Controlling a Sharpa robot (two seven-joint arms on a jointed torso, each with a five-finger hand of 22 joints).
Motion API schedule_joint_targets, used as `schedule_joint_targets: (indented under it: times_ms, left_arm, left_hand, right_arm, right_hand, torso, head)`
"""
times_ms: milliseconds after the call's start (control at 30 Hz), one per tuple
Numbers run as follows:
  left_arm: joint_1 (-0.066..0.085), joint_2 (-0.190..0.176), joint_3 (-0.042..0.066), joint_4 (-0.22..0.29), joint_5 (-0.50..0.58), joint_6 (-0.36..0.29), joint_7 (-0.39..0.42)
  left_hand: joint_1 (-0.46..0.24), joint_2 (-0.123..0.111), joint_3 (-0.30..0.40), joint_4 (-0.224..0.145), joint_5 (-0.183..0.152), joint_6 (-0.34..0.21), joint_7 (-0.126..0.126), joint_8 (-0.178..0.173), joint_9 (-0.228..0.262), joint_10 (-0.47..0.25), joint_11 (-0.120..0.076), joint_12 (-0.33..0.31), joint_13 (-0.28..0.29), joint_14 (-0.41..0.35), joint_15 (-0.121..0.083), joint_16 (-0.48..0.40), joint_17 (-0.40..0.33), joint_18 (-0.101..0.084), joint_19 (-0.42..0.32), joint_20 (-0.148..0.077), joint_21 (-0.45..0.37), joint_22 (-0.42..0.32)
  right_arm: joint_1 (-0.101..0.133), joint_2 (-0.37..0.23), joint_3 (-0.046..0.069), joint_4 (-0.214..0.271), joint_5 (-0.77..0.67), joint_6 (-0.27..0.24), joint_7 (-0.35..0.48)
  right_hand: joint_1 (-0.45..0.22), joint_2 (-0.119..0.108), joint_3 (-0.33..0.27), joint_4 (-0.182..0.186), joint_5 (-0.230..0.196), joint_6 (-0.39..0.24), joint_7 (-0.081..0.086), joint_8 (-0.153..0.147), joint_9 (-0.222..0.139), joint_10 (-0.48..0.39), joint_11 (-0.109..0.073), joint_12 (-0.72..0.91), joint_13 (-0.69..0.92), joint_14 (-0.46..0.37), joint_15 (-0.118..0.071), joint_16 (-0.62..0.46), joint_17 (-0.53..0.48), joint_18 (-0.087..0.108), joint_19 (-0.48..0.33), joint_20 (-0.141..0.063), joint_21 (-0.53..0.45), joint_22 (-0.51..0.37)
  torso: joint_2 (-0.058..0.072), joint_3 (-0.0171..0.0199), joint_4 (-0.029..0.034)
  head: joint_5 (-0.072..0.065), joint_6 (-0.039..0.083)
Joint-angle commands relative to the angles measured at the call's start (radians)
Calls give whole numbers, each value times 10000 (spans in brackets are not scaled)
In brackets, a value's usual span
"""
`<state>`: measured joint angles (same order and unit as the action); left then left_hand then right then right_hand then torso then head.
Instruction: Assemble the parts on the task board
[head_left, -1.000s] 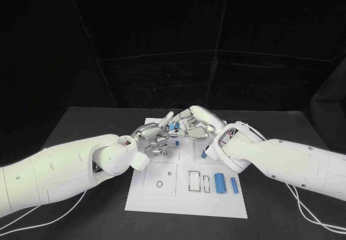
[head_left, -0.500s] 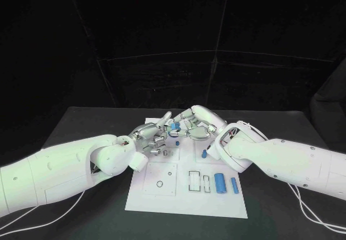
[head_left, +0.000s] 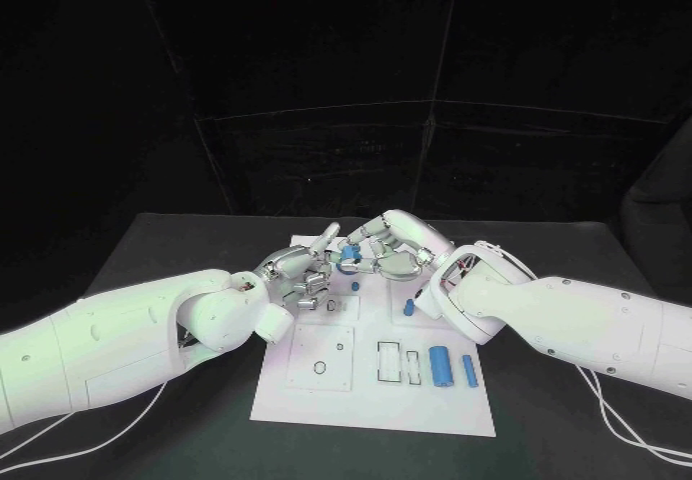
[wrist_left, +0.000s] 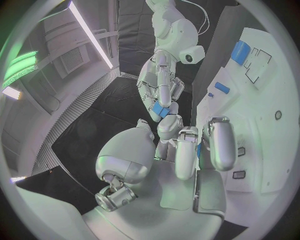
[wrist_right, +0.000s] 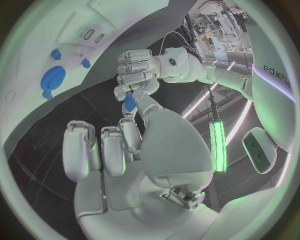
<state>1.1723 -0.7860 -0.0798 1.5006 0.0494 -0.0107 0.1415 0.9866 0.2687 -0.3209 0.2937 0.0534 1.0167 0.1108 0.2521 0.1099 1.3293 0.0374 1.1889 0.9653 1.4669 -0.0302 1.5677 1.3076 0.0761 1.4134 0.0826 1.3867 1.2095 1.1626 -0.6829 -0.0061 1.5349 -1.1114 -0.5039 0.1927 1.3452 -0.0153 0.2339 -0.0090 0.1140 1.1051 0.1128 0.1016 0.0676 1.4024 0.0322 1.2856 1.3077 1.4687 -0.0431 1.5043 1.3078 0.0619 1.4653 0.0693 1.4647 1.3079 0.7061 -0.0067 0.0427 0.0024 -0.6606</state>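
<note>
The left hand (head_left: 299, 272) and the right hand (head_left: 387, 248) meet fingertip to fingertip above the far half of the white task board (head_left: 325, 395), a small blue part (head_left: 349, 252) held in the right hand's fingers. In the right wrist view the blue part (wrist_right: 129, 102) sits at the tip of the right hand's extended finger and against the curled fingers of the left hand (wrist_right: 139, 70); in the left wrist view the same part (wrist_left: 162, 110) is pinched in the right hand (wrist_left: 160, 87) just beyond the left hand's fingertips (wrist_left: 169, 123). Only the right hand seems to be gripping it, which reads as a hand-to-hand transfer or a mid-air turning of the piece so that it can go down into its seat the right way round.

On the board below, a short blue piece (head_left: 408, 307) stands just beside the right wrist, and two blue cylinders (head_left: 438, 366) lie side by side at the near right, next to empty outlined slots (head_left: 389, 362). A small round recess (head_left: 317, 368) waits at the near left. The board rests on the black desk (head_left: 173, 260).

Against the frame a second earlier, the two hands have moved very slightly apart and the right wrist has rolled a touch; the parts on the board have not moved.
</note>
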Motion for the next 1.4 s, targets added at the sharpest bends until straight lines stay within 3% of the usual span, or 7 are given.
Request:
schedule_joint_targets:
  times_ms: [33, 433, 767, 1067, 1167, 1300, 1400]
  left_arm:
    - [43, -36, 39, 26, 141, 60, 396]
    - [43, -92, 40, -5, 141, 14, 418]
    - [44, -122, 40, -88, -10, -348, 205]
    - [69, -236, 41, -463, -686, -614, -25]
    - [116, -377, 42, -774, -1138, -705, 112]
    - [162, -614, 43, -906, -1253, -923, 396]
    - [241, -817, 43, -917, -861, -1265, 871]
  left_hand:
    - [24, 123, -48, -40, -22, 75, -17, 62, 22, -5, -82, 59, 9, 1039, -54, 30, 2632, -49, 13, -80, 61, -3]
    - [122, 130, -35, -64, -22, 56, -24, 83, 61, 3, -91, 63, 15, 1039, -65, 30, 2632, -49, 8, -94, 69, 4]
    - [336, 97, -32, -79, -23, -135, 16, 47, 119, -55, -66, -13, -94, 1039, -58, 30, 2632, -23, -73, -100, 8, -131]
    - [651, 51, -20, -134, -17, -432, 113, -17, 185, -489, 23, -563, -880, 1039, 13, 30, 2632, 5, -167, -45, -65, -273]
    - [788, 37, 4, -162, -17, -517, 143, -26, 215, -610, 51, -707, -1068, 1039, 39, 30, 2632, 9, -180, -20, -70, -284]
    - [890, -3, 12, -200, -18, -546, 153, -15, 243, -661, 62, -774, -1163, 1039, 50, 30, 2632, 32, -237, -5, -126, -395]
    - [1193, -101, 47, -319, -19, -602, 181, 36, 326, -1319, 90, -1597, -2251, 944, 79, -108, 2319, 345, -1099, 31, -1039, -2017]
  right_arm:
    - [-14, -41, -24, -54, -59, 188, -189]
    - [-14, -42, -25, -58, -84, 149, -168]
    - [-16, -86, -24, 77, -31, -350, 64]
    - [-16, -186, -23, 138, -16, -355, -10]
    - [-15, -198, -23, 111, -377, -42, -591]
    - [-14, -162, -23, 83, -1151, 418, -1625]
    - [-13, -66, -24, 55, -1815, 765, -2397]
  right_hand:
    - [-30, 105, 15, -47, 76, 100, -13, 61, 25, 51, -48, 31, 75, 730, -5, 59, 1201, -136, 69, -53, 38, 260]
    - [-28, 105, 20, -57, 87, 112, -19, 65, 27, 49, -52, 34, 80, 730, -8, 58, 1199, -136, 69, -56, 38, 259]
    - [-8, 134, 61, -94, 125, 162, -40, 84, 32, 50, -70, 51, 101, 732, -22, 64, 1215, -134, 67, -67, 35, 253]
    - [40, 180, 150, -178, 247, 225, -69, 106, 35, 59, -98, 75, 133, 734, -49, 66, 1225, -145, 91, -92, 58, 306]
    - [52, 160, 210, -255, 513, 235, -69, 102, 29, 39, -103, 50, 123, 733, -61, 64, 1224, -146, 96, -109, 61, 312]
    - [44, 107, 232, -322, 420, 245, -70, 102, 27, -35, -106, -67, 30, 727, -60, 51, 1202, -143, 89, -113, 52, 296]
    - [39, 93, 232, -332, 403, 248, -69, 103, 27, -36, -105, -68, 31, 728, -61, 55, 1210, -143, 89, -114, 52, 295]
  torso:
    - [4, 0, -6]
    - [3, 5, -1]
    - [4, 16, -15]
    - [1, 7, 5]
    - [-7, 6, -36]
    - [12, -16, -38]
    - [2, -22, -28]
  head:
    - [3, -8]
    - [-5, -11]
    - [-5, -8]
    - [-17, -12]
    - [15, -45]
    - [-40, -81]
    - [-57, -148]
